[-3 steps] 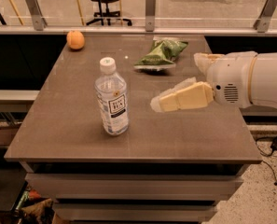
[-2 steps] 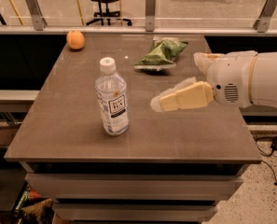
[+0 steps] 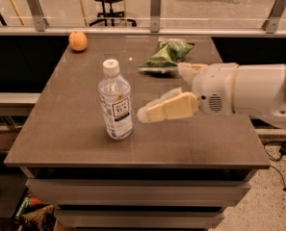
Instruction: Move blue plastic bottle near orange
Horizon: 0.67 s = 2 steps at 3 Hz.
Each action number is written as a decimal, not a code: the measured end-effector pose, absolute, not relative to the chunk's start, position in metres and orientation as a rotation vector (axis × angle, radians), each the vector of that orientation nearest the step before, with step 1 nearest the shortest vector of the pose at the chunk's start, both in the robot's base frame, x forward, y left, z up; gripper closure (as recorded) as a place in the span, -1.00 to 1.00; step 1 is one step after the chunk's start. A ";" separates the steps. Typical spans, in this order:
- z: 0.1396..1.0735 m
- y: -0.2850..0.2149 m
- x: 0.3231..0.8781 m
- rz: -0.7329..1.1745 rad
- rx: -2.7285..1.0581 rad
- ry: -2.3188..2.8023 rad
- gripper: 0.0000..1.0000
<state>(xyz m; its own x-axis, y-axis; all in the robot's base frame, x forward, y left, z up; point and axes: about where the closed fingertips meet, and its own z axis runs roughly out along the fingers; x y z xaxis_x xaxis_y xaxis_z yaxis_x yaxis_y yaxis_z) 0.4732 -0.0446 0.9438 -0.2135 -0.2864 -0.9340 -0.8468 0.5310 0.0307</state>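
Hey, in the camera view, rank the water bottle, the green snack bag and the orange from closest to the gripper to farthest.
From the gripper, over the table's right-middle:
1. blue plastic bottle, just to its left.
2. green snack bag, just behind it; nearly tied with the bottle, hard to separate.
3. orange, far back-left corner, clearly farthest.

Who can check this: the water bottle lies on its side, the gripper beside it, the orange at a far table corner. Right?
No: the camera view shows the water bottle standing upright, the gripper beside it, the orange at a far corner of the table.
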 end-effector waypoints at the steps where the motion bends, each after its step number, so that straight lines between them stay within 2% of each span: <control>1: 0.937 -0.025 0.474 0.741 -0.943 1.709 -1.00; 2: 0.935 -0.007 0.474 0.741 -0.926 1.661 -1.00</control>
